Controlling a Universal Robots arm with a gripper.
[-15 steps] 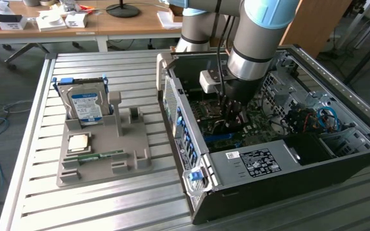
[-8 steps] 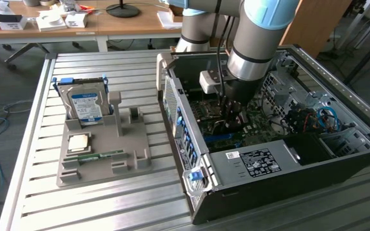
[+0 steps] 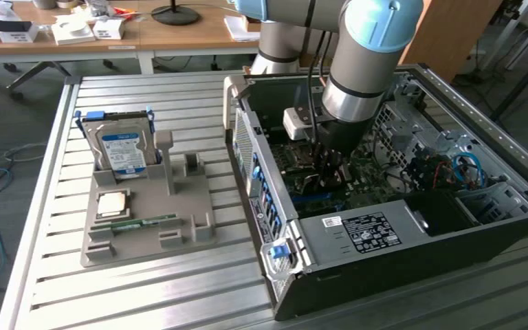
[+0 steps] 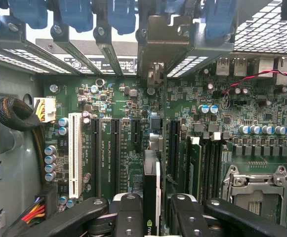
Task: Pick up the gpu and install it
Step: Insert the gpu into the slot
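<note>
Arm's reaching straight down into the open computer case point(image 3: 411, 227), with the hard drive point(image 3: 122, 151) parked outside on the gray stand point(image 3: 149, 220).
Wrist view: gripper point(image 4: 152, 217) partly closed, pinching the gpu point(image 4: 152, 200) edge-on over the motherboard point(image 4: 113, 148) slots; a green logo's on it.

Gpu point(image 4: 152, 197) edge-on between black fingers point(image 4: 128, 217), above motherboard point(image 4: 113, 148) slots.
</note>
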